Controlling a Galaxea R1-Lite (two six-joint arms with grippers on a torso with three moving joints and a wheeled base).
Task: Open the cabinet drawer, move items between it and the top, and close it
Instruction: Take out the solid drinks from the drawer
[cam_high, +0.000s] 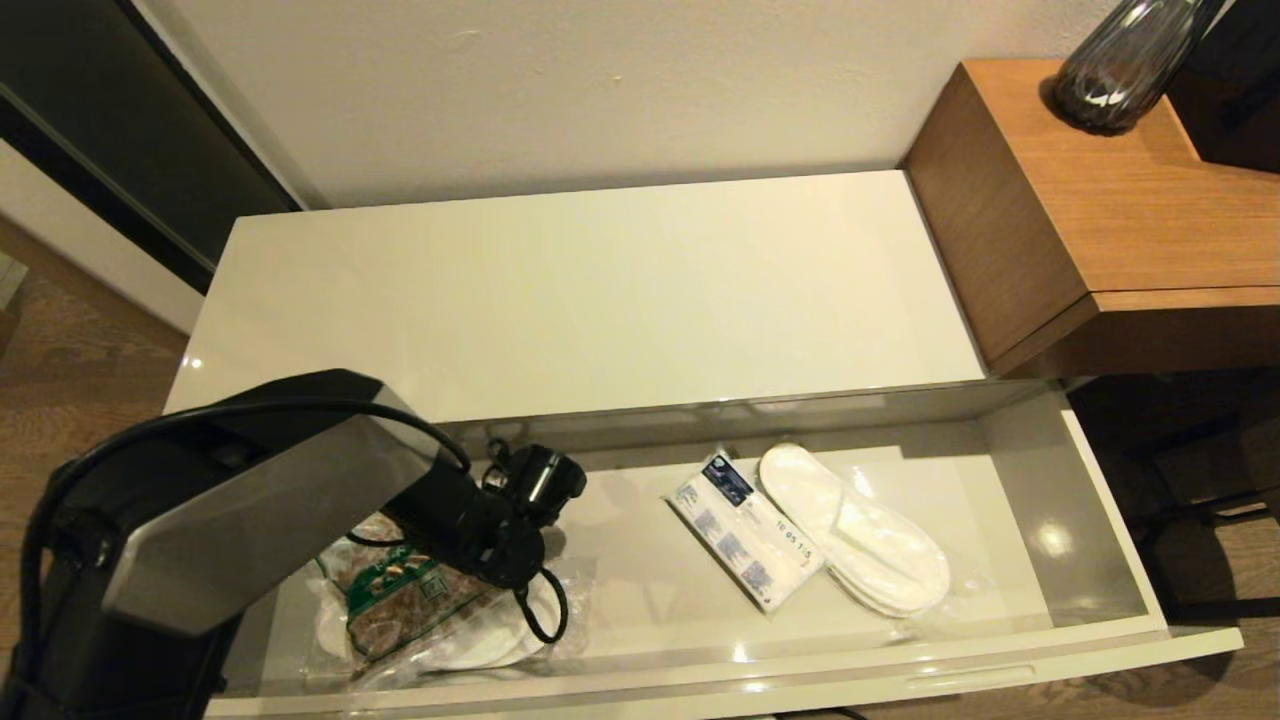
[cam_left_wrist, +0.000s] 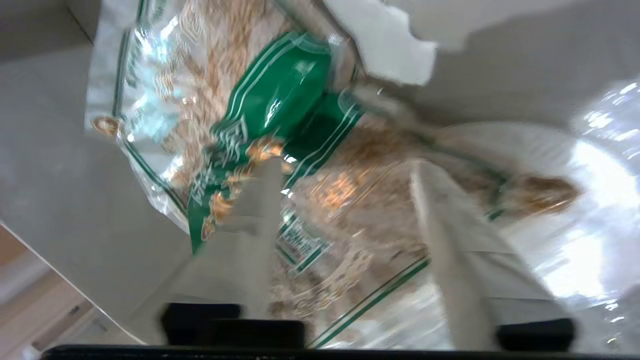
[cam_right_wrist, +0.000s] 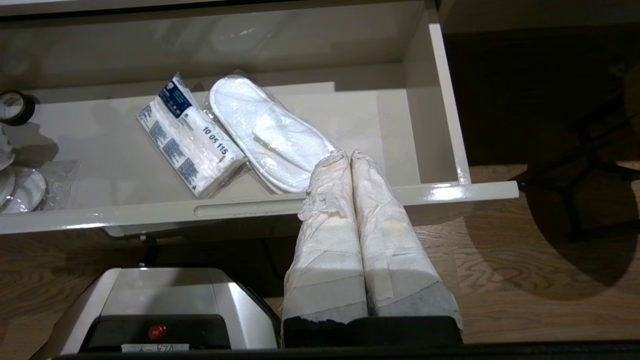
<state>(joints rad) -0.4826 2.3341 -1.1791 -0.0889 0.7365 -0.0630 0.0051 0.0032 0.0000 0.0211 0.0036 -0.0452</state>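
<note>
The cream cabinet drawer is pulled out wide below the bare glossy top. At its left end lies the crinkly clear bag with a green band on a pair of wrapped slippers. My left gripper hangs open directly over that bag, its two fingers spread above the brown contents. To the right lie the white packet with a dark blue label and white slippers. My right gripper is shut and empty, in front of the drawer's front panel.
A brown wooden desk with a dark glass vase adjoins the cabinet's right end. A small black ring sits at the drawer's back. Wood floor lies in front of the drawer.
</note>
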